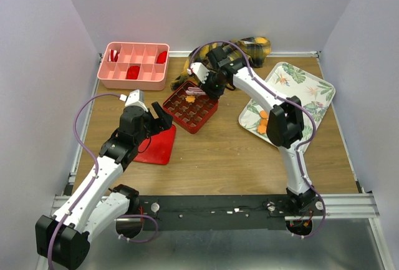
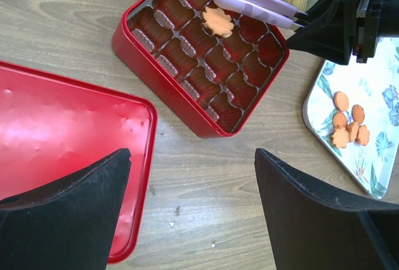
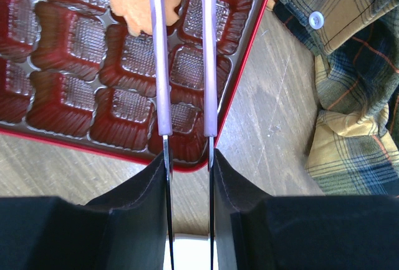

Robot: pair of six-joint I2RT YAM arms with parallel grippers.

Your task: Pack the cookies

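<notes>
One orange cookie (image 1: pixel 190 99) (image 2: pixel 218 22) (image 3: pixel 134 2) lies in a cell of the red gridded box (image 1: pixel 194 126) (image 2: pixel 187 117) (image 3: pixel 243 77). Several more cookies (image 1: pixel 264 122) (image 2: pixel 349 123) sit on the floral tray (image 1: pixel 305 89) (image 2: pixel 374 95). My right gripper (image 1: pixel 209 83) (image 3: pixel 189 154) is shut on purple-tipped tongs (image 2: pixel 255 2) (image 3: pixel 206 64). The tongs reach over the box with their arms apart, one arm passing just over the cookie; nothing is held between them. My left gripper (image 1: pixel 159 117) (image 2: pixel 192 153) hangs open over bare wood, between the red lid (image 1: pixel 159 145) (image 2: pixel 62 126) and the box.
A pink divided bin (image 1: pixel 134 65) with a few dark-red pieces stands at the back left. A plaid cloth (image 1: pixel 252 47) (image 3: pixel 349 64) is bunched behind the box, beside the tray. White walls close in the table on three sides.
</notes>
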